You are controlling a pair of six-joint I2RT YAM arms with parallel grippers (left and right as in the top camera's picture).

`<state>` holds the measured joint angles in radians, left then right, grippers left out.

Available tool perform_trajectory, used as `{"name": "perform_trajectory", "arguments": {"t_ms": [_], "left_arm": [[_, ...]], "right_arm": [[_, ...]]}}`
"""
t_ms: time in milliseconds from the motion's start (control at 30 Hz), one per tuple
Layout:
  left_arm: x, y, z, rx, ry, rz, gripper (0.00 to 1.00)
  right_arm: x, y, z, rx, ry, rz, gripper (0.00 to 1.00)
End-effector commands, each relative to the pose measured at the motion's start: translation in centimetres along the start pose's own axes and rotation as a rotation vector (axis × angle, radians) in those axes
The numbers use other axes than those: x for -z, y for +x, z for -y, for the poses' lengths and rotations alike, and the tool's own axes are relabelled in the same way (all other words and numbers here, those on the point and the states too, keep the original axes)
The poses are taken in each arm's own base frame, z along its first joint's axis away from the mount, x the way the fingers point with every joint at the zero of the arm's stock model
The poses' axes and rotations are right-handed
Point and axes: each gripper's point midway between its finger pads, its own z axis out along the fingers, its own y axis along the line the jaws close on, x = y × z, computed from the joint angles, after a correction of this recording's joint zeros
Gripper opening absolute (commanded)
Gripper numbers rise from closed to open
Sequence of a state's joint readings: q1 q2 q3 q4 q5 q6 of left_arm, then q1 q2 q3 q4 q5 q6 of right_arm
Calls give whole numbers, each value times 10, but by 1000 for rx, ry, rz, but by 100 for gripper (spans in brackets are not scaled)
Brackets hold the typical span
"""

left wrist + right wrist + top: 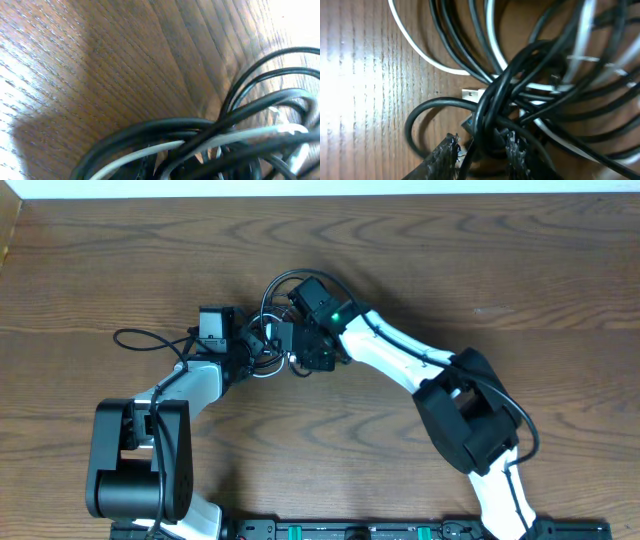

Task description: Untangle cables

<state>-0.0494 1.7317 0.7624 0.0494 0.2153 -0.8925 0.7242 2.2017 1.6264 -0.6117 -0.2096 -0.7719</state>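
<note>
The cables (pixel 266 298) lie in one knot at the table's middle, between the two arms. My left arm's own black cable loops out to the left. My left gripper (pixel 256 346) reaches into the knot from the left. Its fingers are hidden in the left wrist view, where black cords (pixel 150 126) and a white cord (pixel 145 150) press close to the camera, so it looks shut on them. My right gripper (pixel 482 150) (pixel 288 346) comes in from the right. Its fingertips (pixel 451 149) straddle a twisted black bundle (pixel 490 115), with a small gap showing on the left side. A white cord (pixel 415 47) curves above.
A small plug end (pixel 472 93) shows beside the black bundle. The wooden table (pixel 480 270) stretches around the knot on all sides. The arm bases (pixel 130 470) stand at the near edge, and the right arm's elbow (pixel 470 410) sits to the right.
</note>
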Motion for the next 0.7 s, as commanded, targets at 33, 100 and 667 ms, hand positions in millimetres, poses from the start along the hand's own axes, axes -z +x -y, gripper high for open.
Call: {"name": "perform_trajectory", "arguments": {"t_ms": [33,100,667], "left_arm": [[-12,17,-45,18,-136,-42,17],[-12,17,-45,18,-136,-42,17],[-12,17,-45,18,-136,-42,17]], "right_arm": [[-11,-7,-21,27,-70,22,31],[-12,-10,-24,36,-73,27,31],[-12,-22,-31,-51,-113,82,1]]}}
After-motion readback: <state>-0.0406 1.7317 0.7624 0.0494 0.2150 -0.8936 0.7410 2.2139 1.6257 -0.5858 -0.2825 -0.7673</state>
